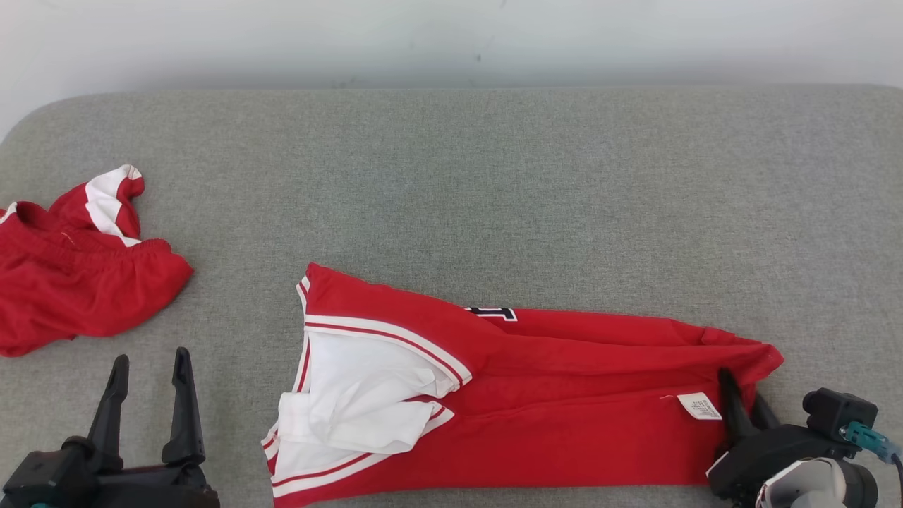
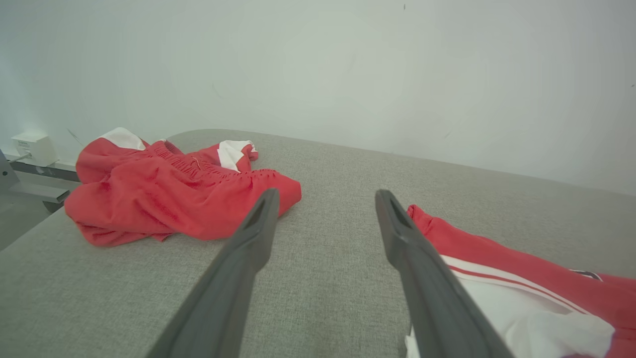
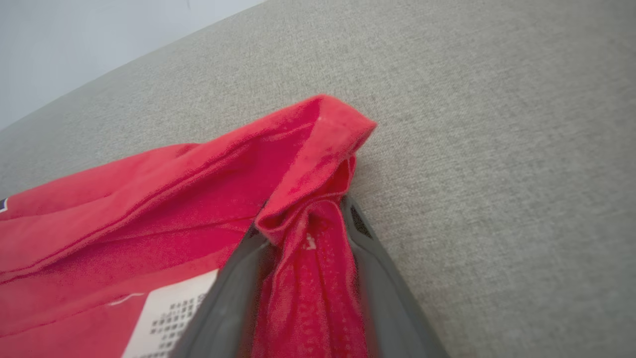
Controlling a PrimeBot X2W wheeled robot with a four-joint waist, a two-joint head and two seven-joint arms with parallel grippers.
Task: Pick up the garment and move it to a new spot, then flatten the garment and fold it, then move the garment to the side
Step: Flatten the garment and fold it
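Near tabletop's point(image 1: 494, 176) front-right corner: my right pincer point(image 1: 741, 388) straddles garment point(image 1: 536, 395) hem, cannot tell if clamped; left pincer point(image 1: 151, 356) apart, idle. Flattening, folding still undone.

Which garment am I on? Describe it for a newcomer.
On the grey table, look along the near edge. The long red garment lies stretched out there, white care label by the right gripper's fingers, unlike the crumpled red heap at far left.

bright even diffuse light, faint soft shadows, right wrist close-up grainy, perhaps slightly blurred
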